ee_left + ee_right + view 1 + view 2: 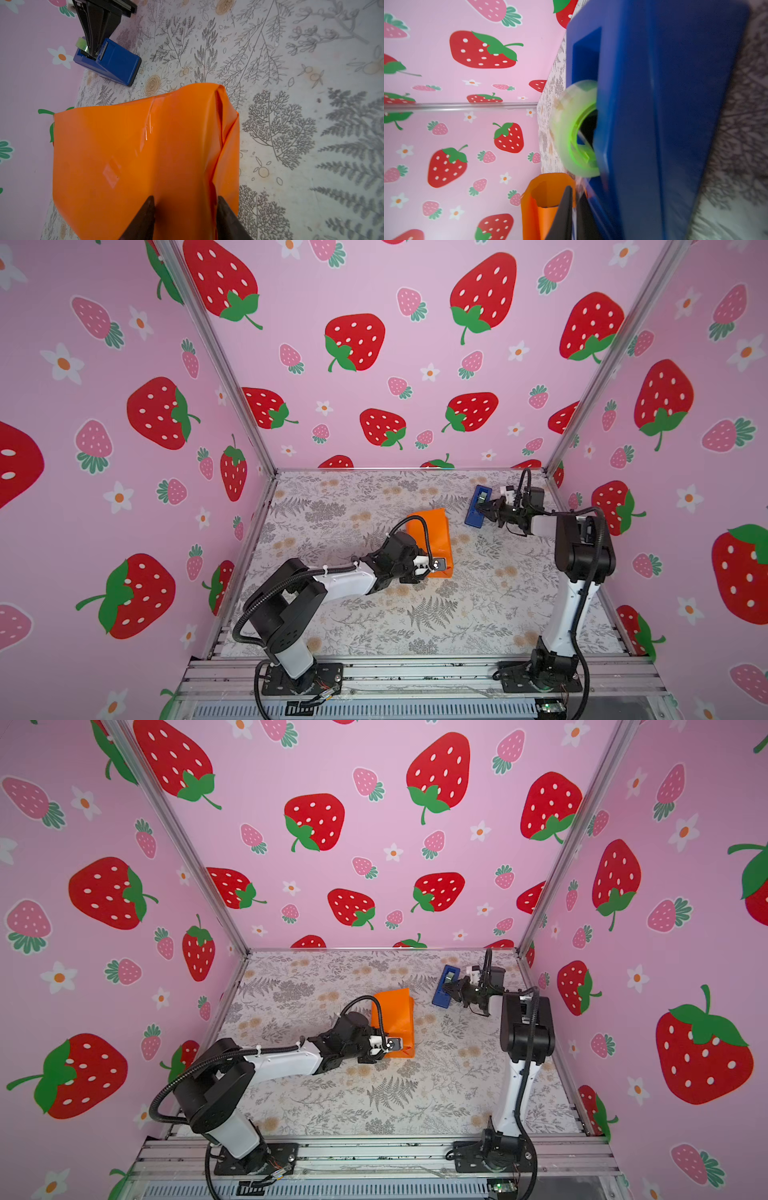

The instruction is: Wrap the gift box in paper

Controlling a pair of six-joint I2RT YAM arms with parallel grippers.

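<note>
The orange paper (430, 526) (395, 1006) is wrapped round the gift box, which is hidden inside it. The parcel stands on the floral table cover. A strip of clear tape lies across the paper (124, 155). My left gripper (436, 566) (185, 199) is at the parcel's near end, its two dark fingers clamped on a narrow face. My right gripper (482, 509) (574, 189) is at the blue tape dispenser (473, 518) (664, 104), shut on the clear tape end coming off the green roll (571, 128). The paper's open end (542, 197) shows behind it.
The dispenser (116, 60) stands at the back right, close to the back wall and a short gap from the parcel. Pink strawberry walls enclose the table on three sides. An aluminium rail (415, 672) with both arm bases runs along the front edge.
</note>
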